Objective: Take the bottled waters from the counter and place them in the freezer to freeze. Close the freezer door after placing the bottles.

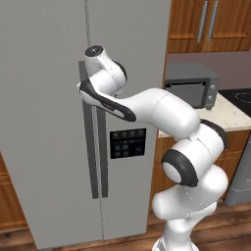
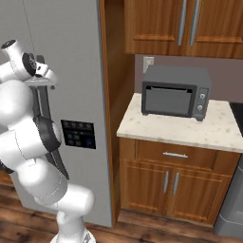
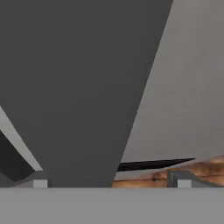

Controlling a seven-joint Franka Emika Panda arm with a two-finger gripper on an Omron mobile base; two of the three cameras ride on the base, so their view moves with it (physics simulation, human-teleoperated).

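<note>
The freezer door (image 1: 44, 122) is the shut right panel of the tall grey refrigerator. Its long dark bar handle (image 1: 89, 162) runs beside the centre seam. My gripper (image 1: 82, 74) is at the top of that handle, also seen in the right base view (image 2: 45, 71). In the hand view the wide dark handle (image 3: 87, 87) stands between my two fingertips (image 3: 40, 183), and the gripper (image 3: 112, 183) is open around it. The grey door surface (image 3: 188, 87) lies behind it. The counter (image 2: 180, 128) carries no bottle that I can see; the bottled waters are out of view.
A grey toaster oven (image 2: 175, 92) (image 1: 191, 86) stands on the counter right of the refrigerator. The freezer door carries a black dispenser panel (image 1: 127, 143). Wooden cabinets (image 2: 175, 23) hang above, and a black stovetop (image 1: 240, 95) lies at the far right.
</note>
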